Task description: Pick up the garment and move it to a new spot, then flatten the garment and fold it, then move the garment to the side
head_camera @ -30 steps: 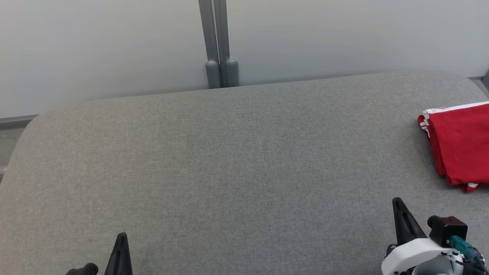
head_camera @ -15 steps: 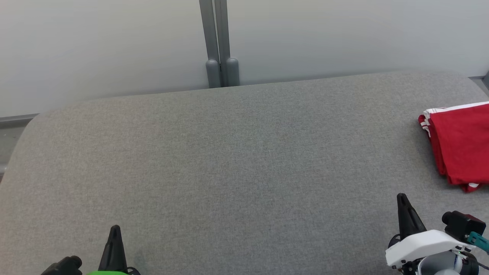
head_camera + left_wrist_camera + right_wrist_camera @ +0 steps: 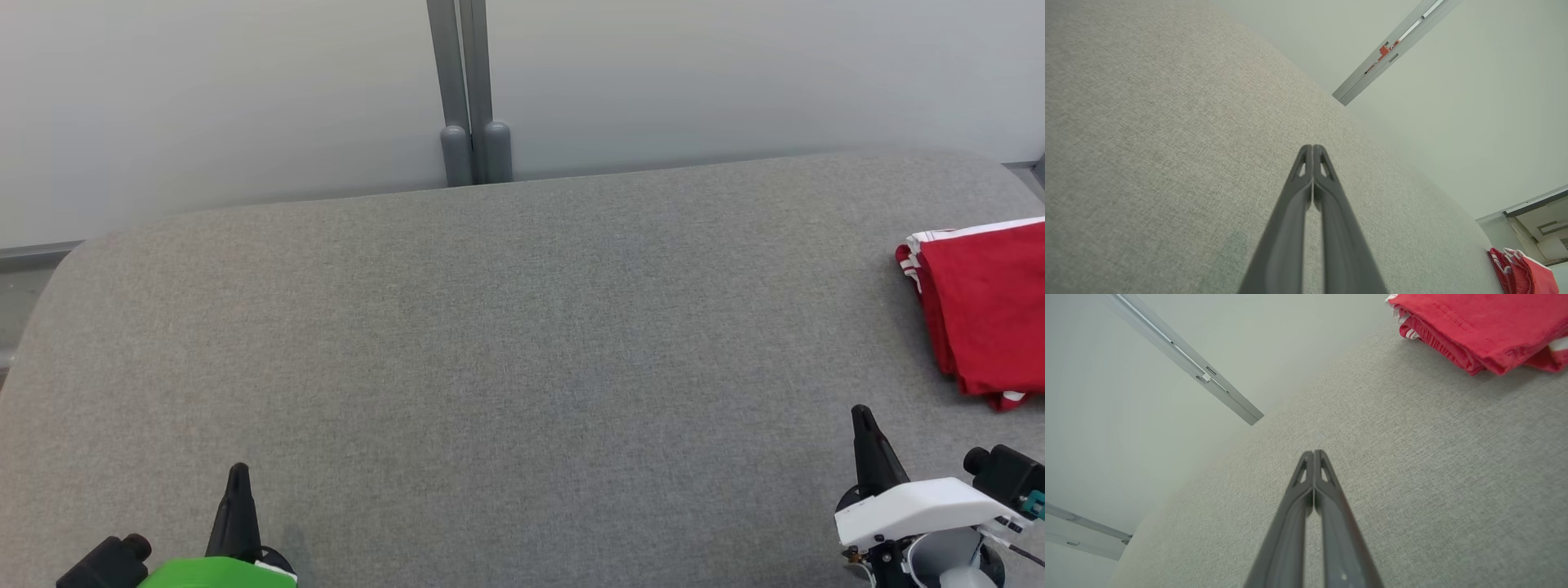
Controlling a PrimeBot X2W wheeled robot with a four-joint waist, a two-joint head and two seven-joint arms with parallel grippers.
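Red garment (image 3: 988,314): folded into a flat stack, lying on the far right part of the padded top; in the head view its right part runs off the picture's edge.
Garment's long axis: the part I can see is longer from near to far, with the near end leaning slightly right; how far it reaches across I cannot tell.
Garment's facing: the stacked fold edges face left, toward the middle of the top.
Trim: white stripes (image 3: 908,269) show at the far left corner, and a white band runs along the far edge.
Padded top (image 3: 490,327): grey woven fabric with rounded far corners; the garment rests directly on it.
Right gripper (image 3: 860,412): near right, fingers pressed together on nothing, pointing far; the garment lies farther off and to its right, apart from it.
Between them: a stretch of grey fabric separates the right fingertips from the garment's near edge.
Left gripper (image 3: 237,474): near left, fingers together and empty, well apart from the garment.
Wall (image 3: 204,98): pale, just behind the top's far edge.
Grey posts (image 3: 469,90): an upright pair against the wall, at mid-width.
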